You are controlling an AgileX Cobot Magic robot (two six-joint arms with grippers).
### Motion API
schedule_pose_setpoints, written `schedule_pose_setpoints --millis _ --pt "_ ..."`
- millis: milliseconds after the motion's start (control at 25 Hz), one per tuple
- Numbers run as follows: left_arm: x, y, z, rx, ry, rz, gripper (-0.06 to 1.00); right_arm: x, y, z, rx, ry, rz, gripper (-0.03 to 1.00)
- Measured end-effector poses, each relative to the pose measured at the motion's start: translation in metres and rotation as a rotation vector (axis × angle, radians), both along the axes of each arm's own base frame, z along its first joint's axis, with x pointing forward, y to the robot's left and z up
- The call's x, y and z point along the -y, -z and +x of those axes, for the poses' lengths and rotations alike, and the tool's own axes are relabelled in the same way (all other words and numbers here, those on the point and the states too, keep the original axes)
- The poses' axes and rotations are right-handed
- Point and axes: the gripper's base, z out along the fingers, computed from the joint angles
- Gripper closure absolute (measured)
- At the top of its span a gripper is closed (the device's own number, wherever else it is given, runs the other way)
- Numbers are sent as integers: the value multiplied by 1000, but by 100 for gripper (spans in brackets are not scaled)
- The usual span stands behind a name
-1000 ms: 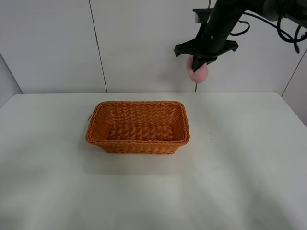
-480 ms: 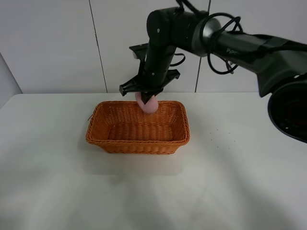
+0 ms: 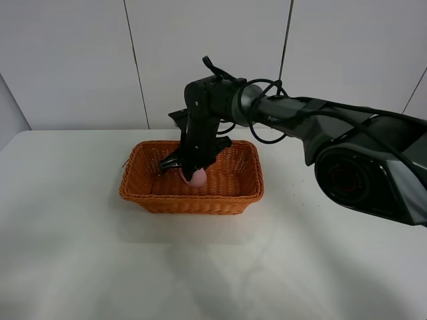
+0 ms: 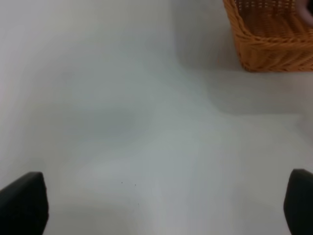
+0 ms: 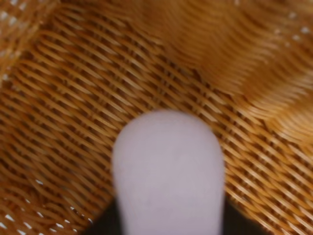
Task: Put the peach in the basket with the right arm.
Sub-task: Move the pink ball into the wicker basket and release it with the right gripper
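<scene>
Dropping since half a second ago, your right arm (image 3: 287,113) is now reaching down inside the basket (image 3: 190,198) instead of hovering over its back rim. Under the basket, the table (image 3: 320,253) is lying white and flat. Your left gripper (image 4: 161,205) is hanging outside the basket, off one of its corners, fingers spread wide, gripping nothing. Your right gripper (image 3: 195,171) is clamping the peach (image 3: 199,177), which is hanging just over the basket's woven floor; can't tell if it's touching.
</scene>
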Motion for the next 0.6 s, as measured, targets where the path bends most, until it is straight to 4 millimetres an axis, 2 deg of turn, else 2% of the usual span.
schedule_pose_setpoints --millis 80,160,280,360,480,600 --pt "0 0 0 0 0 0 -4 0 -1 0 3 0 2 39" --pt "0 0 0 0 0 0 -4 -1 -3 1 11 0 8 32" --pt "0 0 0 0 0 0 -4 -1 -8 2 10 0 8 28" --pt "0 0 0 0 0 0 -4 -2 -18 2 8 1 7 28" --pt "0 0 0 0 0 0 -4 -4 -46 6 41 -1 28 27" --pt "0 0 0 0 0 0 -4 -3 -83 6 104 3 70 27"
